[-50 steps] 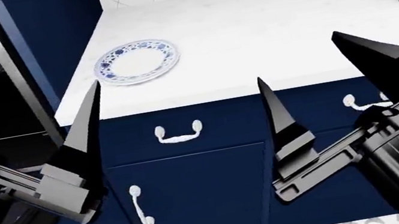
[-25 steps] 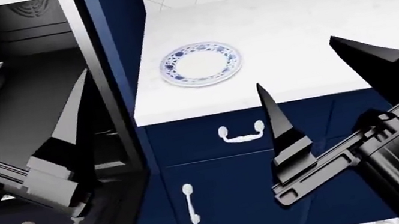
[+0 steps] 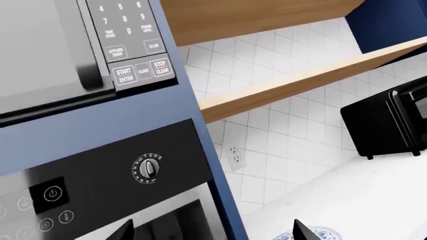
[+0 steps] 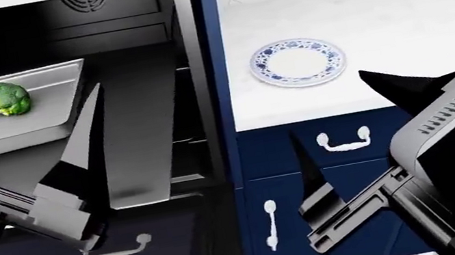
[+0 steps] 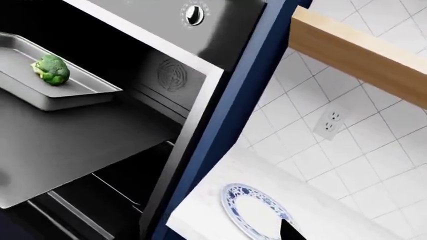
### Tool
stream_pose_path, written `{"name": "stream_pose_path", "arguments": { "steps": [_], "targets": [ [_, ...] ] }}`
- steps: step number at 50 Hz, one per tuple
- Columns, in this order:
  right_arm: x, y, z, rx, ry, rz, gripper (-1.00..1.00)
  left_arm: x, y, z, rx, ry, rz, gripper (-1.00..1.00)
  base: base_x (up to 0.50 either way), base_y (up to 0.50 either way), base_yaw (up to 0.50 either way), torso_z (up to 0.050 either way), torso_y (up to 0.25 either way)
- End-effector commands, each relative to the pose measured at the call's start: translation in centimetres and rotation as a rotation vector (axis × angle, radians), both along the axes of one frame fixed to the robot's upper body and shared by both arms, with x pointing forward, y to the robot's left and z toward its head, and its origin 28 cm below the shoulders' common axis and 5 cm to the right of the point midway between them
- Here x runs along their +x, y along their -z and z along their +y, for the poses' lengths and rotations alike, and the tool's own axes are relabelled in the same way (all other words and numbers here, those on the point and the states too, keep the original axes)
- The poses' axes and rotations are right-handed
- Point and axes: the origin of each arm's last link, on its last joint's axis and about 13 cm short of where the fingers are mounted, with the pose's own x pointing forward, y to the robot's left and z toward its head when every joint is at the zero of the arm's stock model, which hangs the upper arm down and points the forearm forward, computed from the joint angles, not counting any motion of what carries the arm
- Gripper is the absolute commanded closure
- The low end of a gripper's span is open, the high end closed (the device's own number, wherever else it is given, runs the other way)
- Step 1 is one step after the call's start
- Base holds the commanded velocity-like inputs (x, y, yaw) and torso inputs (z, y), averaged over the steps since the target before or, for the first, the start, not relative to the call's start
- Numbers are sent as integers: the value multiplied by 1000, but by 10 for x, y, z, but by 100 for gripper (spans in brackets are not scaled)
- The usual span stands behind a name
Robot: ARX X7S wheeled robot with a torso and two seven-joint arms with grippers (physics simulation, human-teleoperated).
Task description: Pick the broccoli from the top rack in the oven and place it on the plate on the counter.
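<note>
Both of my grippers are spread wide and carry nothing: the left gripper [image 4: 12,115] hangs in front of the open oven [image 4: 126,19], the right gripper [image 4: 346,114] before the blue cabinets below the counter [image 4: 402,8]. Broccoli [image 4: 7,98] lies on the silver tray [image 4: 58,107], which rests on the top rack [image 4: 137,115], well apart from the plate [image 4: 297,62] on the counter. I judge the approach step is in hand; the next move calls for reaching the left gripper into the oven, straddling the floret and closing on it.
</note>
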Motion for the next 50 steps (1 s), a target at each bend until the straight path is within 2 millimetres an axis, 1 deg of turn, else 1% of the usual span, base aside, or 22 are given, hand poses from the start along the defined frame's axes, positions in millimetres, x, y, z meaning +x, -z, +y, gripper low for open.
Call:
{"name": "stream_pose_path", "arguments": {
  "steps": [1, 28, 42, 44, 47, 48, 50],
  "targets": [
    [0, 1, -1, -28, 7, 8, -100, 0, 0, 0, 3, 3, -4, -100, -1, 500, 0, 50, 0],
    [1, 2, 0, -21, -3, 5, -100, 1, 3, 0, -3, 0, 13, -100, -1, 500, 0, 50, 0],
    [1, 1, 0, -23, -5, -2, -100, 1, 0, 0, 3, -10, -3, -100, -1, 500, 0, 1, 0],
    [1, 1, 1, -25, -6, -4, -100, -2, 1, 0, 35, 20, -53, -100, -1, 500, 0, 45, 0],
    [1, 1, 1, -26, -8, -3, -100, 0, 1, 0, 14, 10, -42, -100, -1, 500, 0, 50, 0],
    [1, 1, 1, -25, -6, -4, -100, 2, 2, 0, 13, -36, -8, -100, -1, 500, 0, 14, 0],
    [1, 1, 1, -27, -9, -3, -100, 0, 2, 0, 14, -18, -31, -100, -1, 500, 0, 0, 0]
  ]
}}
